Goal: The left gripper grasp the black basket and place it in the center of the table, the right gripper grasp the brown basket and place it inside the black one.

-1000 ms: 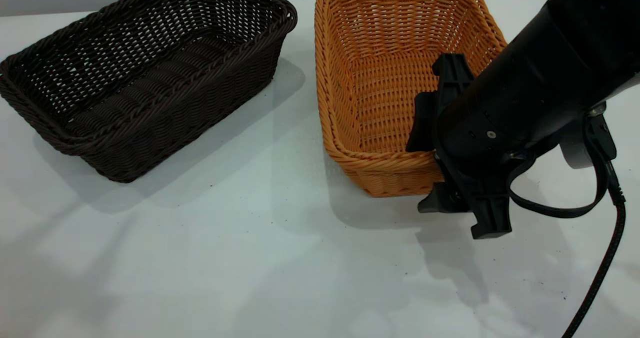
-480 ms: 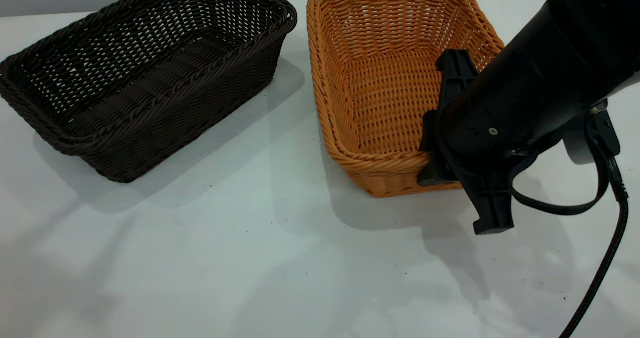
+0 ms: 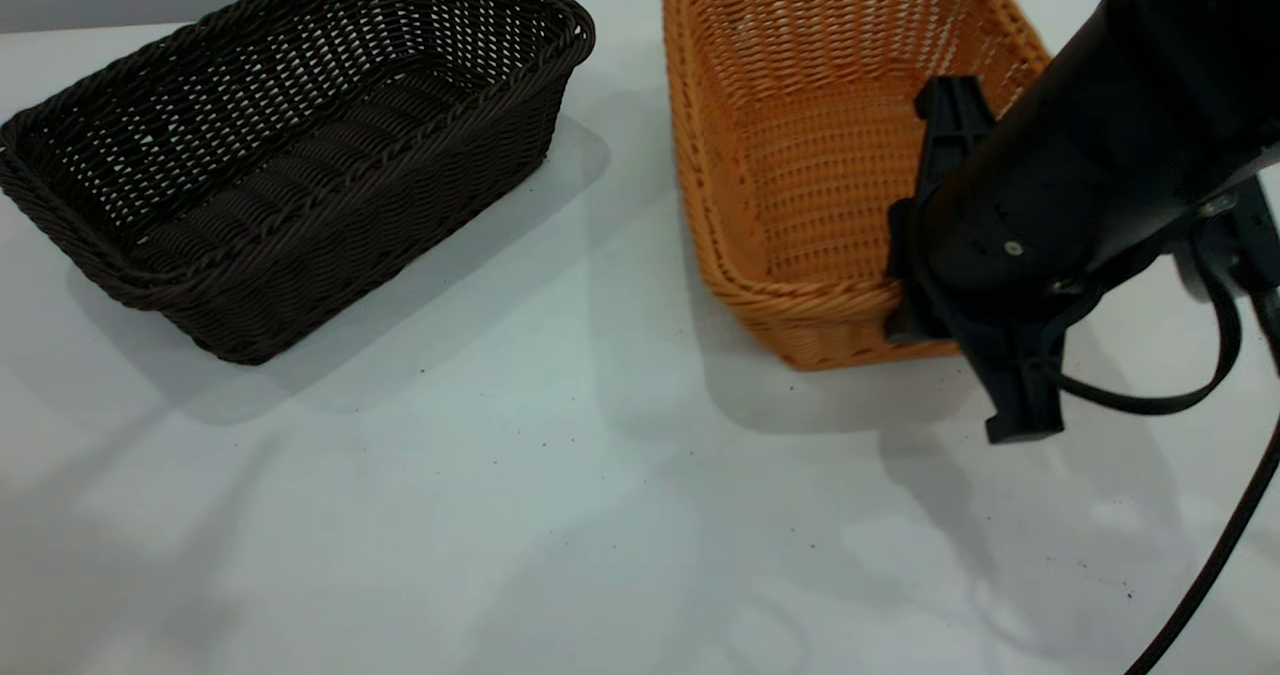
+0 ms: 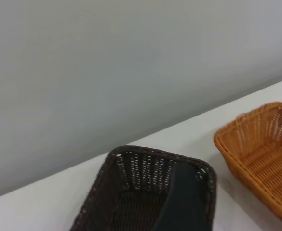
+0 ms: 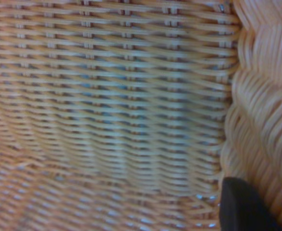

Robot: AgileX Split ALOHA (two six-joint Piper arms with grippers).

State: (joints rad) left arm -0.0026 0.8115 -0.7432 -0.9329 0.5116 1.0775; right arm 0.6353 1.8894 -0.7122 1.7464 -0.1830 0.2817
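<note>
I have the right gripper (image 3: 935,255) clamped across the near short wall of the brown basket (image 3: 800,145), one finger inside and one outside the braided rim, and the basket sits toward the far right corner of the table (image 3: 560,515) with its near end looking slightly raised. The black basket (image 3: 290,145) lies well apart toward the far left corner, long axis running diagonally; my carry goes rightward, away from it, and the brown basket's long axis must turn to match. The left gripper (image 4: 186,202) is back from the black basket; I cannot tell whether it is open.
</note>
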